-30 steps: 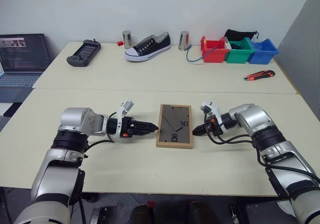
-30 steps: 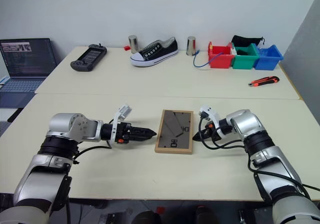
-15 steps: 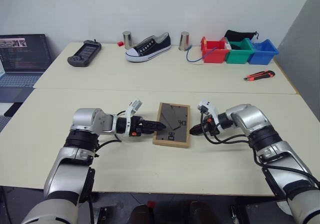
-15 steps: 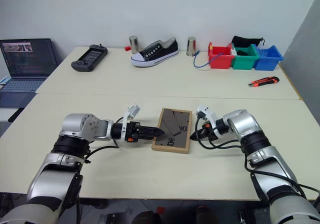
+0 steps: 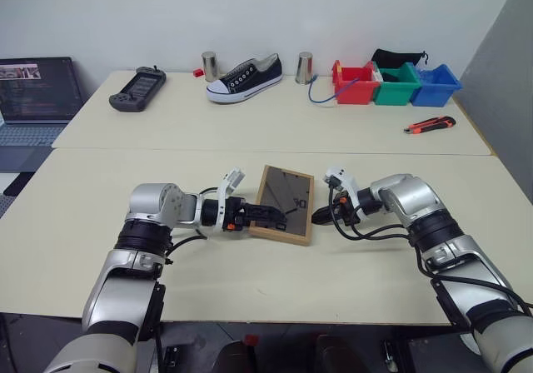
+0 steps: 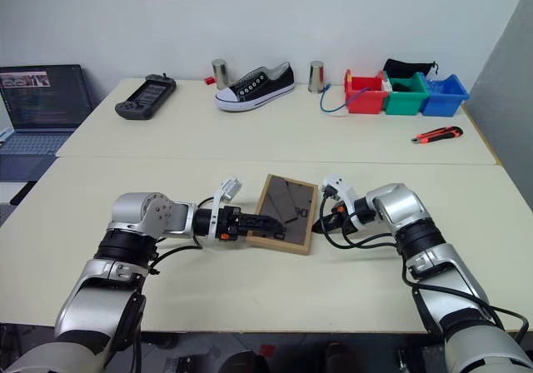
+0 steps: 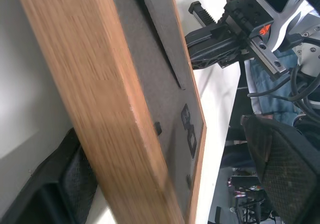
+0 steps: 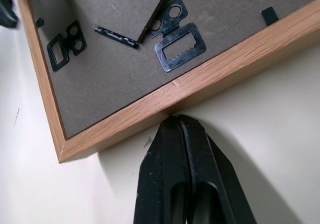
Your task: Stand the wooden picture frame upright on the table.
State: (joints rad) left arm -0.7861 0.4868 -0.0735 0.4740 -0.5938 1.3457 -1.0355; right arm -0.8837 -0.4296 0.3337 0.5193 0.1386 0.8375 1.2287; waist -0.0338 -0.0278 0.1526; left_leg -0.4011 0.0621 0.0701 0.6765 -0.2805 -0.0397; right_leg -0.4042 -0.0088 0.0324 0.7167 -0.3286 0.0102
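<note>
table [image 5: 250, 131] | wooden picture frame [image 5: 283, 203] back-up, tilted | no legible writing

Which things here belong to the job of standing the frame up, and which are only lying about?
Belong to the job:
wooden picture frame
table
left claw
right claw

Only lying about:
shoe
game controller
two metal cups
coloured bins
utility knife
laptop
</note>
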